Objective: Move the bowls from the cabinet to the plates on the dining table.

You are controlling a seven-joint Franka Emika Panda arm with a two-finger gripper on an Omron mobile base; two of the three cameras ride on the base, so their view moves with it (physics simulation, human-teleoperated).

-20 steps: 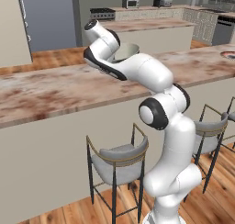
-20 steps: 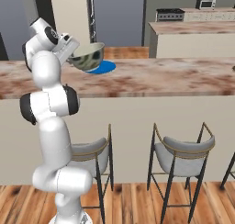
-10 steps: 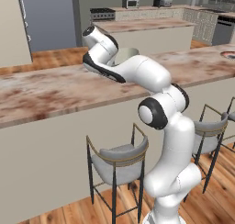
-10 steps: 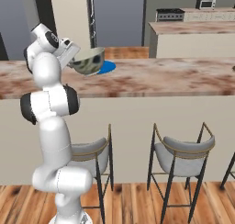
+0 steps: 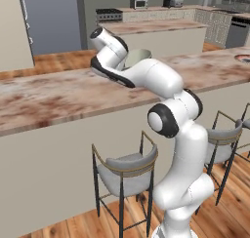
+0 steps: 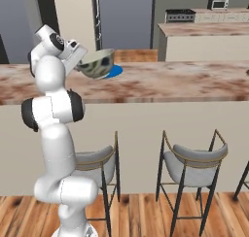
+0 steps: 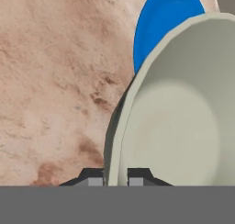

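So the gripper (image 7: 115,175) has its jaws pinched on the rim of a bowl (image 6: 97,63), one finger inside and one outside (hand view shows it best). The bowl hangs tilted above the table (image 6: 185,83), not touching the marble. The blue plate (image 6: 115,72) lies flat on the table just past the bowl, partly hidden behind it. From the left side the arm mostly covers the bowl (image 5: 138,58). Several stools (image 6: 197,160) stand under the table's near edge.
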